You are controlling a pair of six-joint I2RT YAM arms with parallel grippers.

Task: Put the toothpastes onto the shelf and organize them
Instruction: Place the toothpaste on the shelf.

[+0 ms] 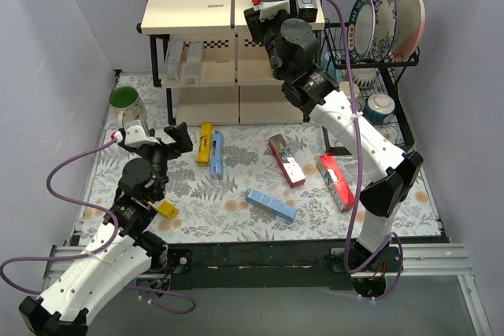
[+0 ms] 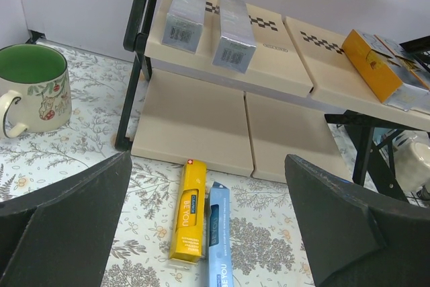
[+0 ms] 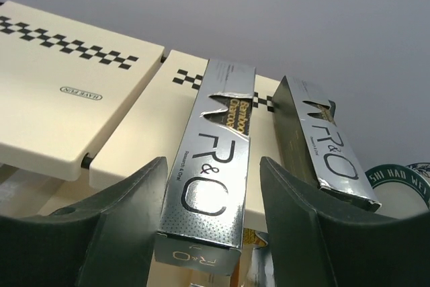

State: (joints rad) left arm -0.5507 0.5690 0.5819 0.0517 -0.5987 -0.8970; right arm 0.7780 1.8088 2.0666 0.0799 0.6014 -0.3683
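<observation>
Toothpaste (image 3: 205, 186) lies atop the shelf (image 3: 74, 92) between the right gripper's (image 3: 211, 166) partly open jaws; the left gripper (image 2: 207, 159) gapes wide.

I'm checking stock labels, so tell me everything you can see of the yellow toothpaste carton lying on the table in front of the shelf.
The yellow carton is a long, narrow cardboard box that looks closed and undented. "BE YOU" is printed lengthwise, with a small grey label mid-face and a small red mark at its far end. It lies flat on the floral table cover, pointing at the bottom board of the shelf. A blue carton lies alongside and seems to touch its right side. Nothing grips it.
</observation>
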